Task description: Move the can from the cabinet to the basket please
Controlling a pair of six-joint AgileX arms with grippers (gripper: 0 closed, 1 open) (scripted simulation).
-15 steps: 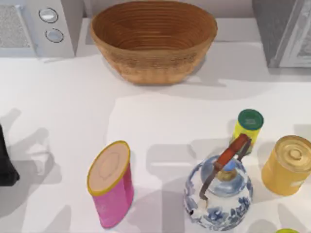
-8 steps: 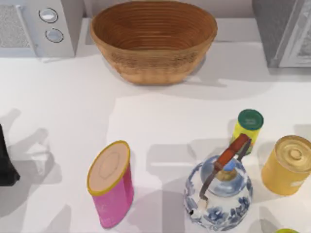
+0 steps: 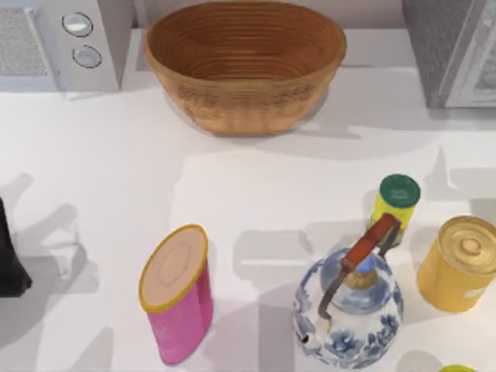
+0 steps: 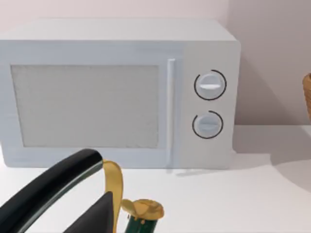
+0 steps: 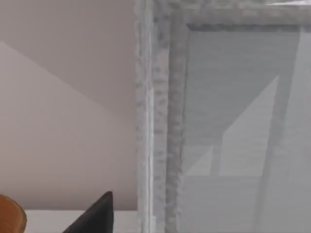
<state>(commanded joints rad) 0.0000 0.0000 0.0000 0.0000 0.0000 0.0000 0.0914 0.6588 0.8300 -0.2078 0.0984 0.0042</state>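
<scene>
At counter's far right, cabinet (image 3: 453,50) door is closed; can unseen. Basket (image 3: 245,62) sits far centre. Right pincer (image 5: 95,213) faces cabinet, left pincer (image 4: 92,213) faces microwave (image 4: 116,92); can't tell either's opening.

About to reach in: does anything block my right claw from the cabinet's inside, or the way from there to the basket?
The cabinet's pale door panel looks shut, directly facing the right claw. Nothing visible stands between the cabinet and the basket.

The woven brown basket (image 3: 245,62) sits at the table's back centre, the grey speckled cabinet (image 3: 453,50) back right.
</scene>
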